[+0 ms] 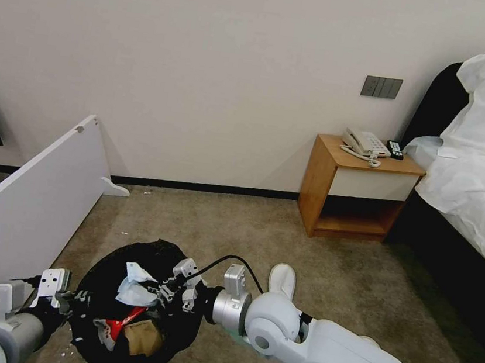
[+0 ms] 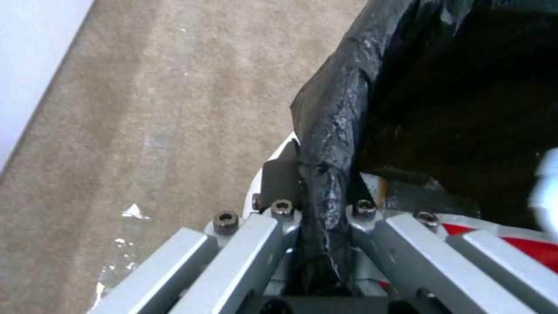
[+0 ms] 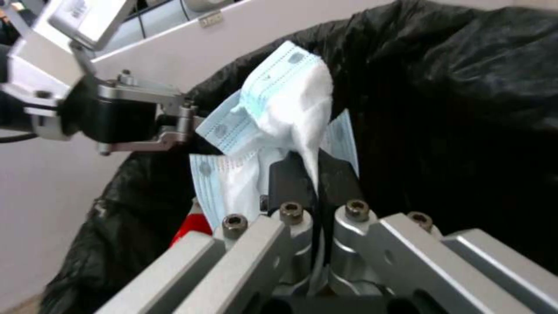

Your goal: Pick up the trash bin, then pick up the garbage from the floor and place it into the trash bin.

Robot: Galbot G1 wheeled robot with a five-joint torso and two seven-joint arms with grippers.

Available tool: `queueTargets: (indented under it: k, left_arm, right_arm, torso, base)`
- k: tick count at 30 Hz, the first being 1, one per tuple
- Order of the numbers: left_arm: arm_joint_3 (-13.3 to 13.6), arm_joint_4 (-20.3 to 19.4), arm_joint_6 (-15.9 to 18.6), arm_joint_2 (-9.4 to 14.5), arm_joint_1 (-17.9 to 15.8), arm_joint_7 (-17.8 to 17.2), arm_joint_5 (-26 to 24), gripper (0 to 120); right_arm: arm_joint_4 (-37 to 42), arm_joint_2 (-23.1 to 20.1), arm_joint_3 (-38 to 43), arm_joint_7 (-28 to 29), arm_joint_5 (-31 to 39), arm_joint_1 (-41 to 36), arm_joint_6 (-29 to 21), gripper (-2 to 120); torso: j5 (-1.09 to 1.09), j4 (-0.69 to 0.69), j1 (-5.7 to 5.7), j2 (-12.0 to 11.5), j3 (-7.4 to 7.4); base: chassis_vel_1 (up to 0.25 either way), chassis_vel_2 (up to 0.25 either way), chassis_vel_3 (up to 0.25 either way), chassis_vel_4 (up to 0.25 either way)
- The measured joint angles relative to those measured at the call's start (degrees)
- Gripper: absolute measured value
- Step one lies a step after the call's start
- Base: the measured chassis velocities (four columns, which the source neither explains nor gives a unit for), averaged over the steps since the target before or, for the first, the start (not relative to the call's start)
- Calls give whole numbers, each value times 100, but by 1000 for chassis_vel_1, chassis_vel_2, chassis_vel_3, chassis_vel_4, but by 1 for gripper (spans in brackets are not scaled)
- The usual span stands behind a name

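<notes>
From the head camera, the trash bin (image 1: 138,310) hangs low in the picture at about seven o'clock, its crinkly black liner spread over a wide round mouth. The left claw (image 1: 66,295) grips the rim at the bin's nine o'clock edge, most likely to keep the mouth open and close under the drop. The right claw (image 1: 165,290) reaches in over the rim from three o'clock, pinching a crumpled mask (image 1: 135,289) of soft pale-blue and white fabric above the opening. Inside lie a glossy red wrapper (image 1: 126,314) and a stiff brown cardboard scrap (image 1: 144,334). A smooth white slipper (image 1: 281,280) rests on the short-pile beige carpet (image 1: 331,275) just beyond the right arm.

In the left wrist view, the left claw's fingers (image 2: 279,179) are clamped together on a wrinkled fold of the shiny black bag over the rim.

In the right wrist view, the right claw's dark pads (image 3: 287,183) are squeezed onto the mask's pleated cloth, held over the bin's dark interior, so release should drop it inside.
</notes>
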Motion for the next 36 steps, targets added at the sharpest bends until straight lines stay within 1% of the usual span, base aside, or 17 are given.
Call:
queueTargets:
  k: [2,3,4,7,8,10,13,15,16,19,20,23,24,26,27,29,36]
  left_arm:
    - [0,-13,0,0,1,0,-9,2]
    - [3,-24,0,0,0,-2,-17,2]
    - [3,-24,0,0,0,-2,-17,2]
    - [60,-120,0,-9,38,-36,-133,2]
    - [60,-120,0,-9,38,-36,-133,2]
    - [58,-137,0,-8,73,-43,-152,2]
    - [55,-139,0,-2,79,-43,-155,2]
    - [66,-135,0,3,55,-43,-151,2]
    - [66,-135,0,3,55,-43,-151,2]
    - [98,-127,0,-2,44,-45,-147,2]
    - [98,-127,0,-2,44,-45,-147,2]
    - [110,-117,0,-8,43,-47,-142,2]
    - [110,-117,0,-8,43,-47,-142,2]
    - [107,-112,0,-6,37,-48,-140,2]
    - [107,-112,0,-6,37,-48,-140,2]
    - [80,-108,0,4,33,-48,-145,2]
    - [24,-92,0,12,51,-48,-164,2]
  right_arm:
    - [0,5,3,28,26,2,-37,0]
    - [0,19,3,62,47,5,-71,5]
    - [0,19,3,62,47,5,-71,5]
    - [-41,101,-19,287,111,9,-256,23]
    - [-41,101,-19,287,111,9,-256,23]
    - [-82,132,-12,439,159,1,-374,34]
    - [-88,139,3,484,184,1,-415,37]
    - [-88,148,30,504,197,2,-439,52]
    - [-88,148,30,504,197,2,-439,52]
    - [-86,142,55,487,188,2,-433,65]
    - [-86,142,55,487,188,2,-433,65]
    - [-53,113,64,478,191,-2,-432,81]
    - [-53,113,64,478,191,-2,-432,81]
    - [-14,98,80,464,232,17,-432,90]
    - [-14,98,80,464,232,17,-432,90]
    - [39,62,90,424,274,29,-431,98]
    - [180,-61,232,295,310,8,-345,100]
  torso:
    - [0,0,0,0,0]
    - [0,0,0,0,0]
    - [0,0,0,0,0]
    - [0,0,0,0,0]
    - [0,0,0,0,0]
    - [0,0,0,0,0]
    - [0,0,0,0,0]
    - [0,0,0,0,0]
    - [0,0,0,0,0]
    - [0,0,0,0,0]
    - [0,0,0,0,0]
    - [0,0,0,0,0]
    - [0,0,0,0,0]
    - [0,0,0,0,0]
    - [0,0,0,0,0]
    - [0,0,0,-1,0]
    - [0,1,0,-1,0]
  base:
    - [0,0,0,0]
    - [0,0,0,0]
    - [0,0,0,0]
    - [0,0,0,0]
    - [0,0,0,0]
    - [0,0,0,0]
    - [0,0,0,0]
    - [0,0,0,0]
    - [0,0,0,0]
    - [0,0,0,0]
    - [0,0,0,0]
    - [0,0,0,0]
    - [0,0,0,0]
    - [0,0,0,0]
    - [0,0,0,0]
    - [0,0,0,0]
    - [0,0,0,0]
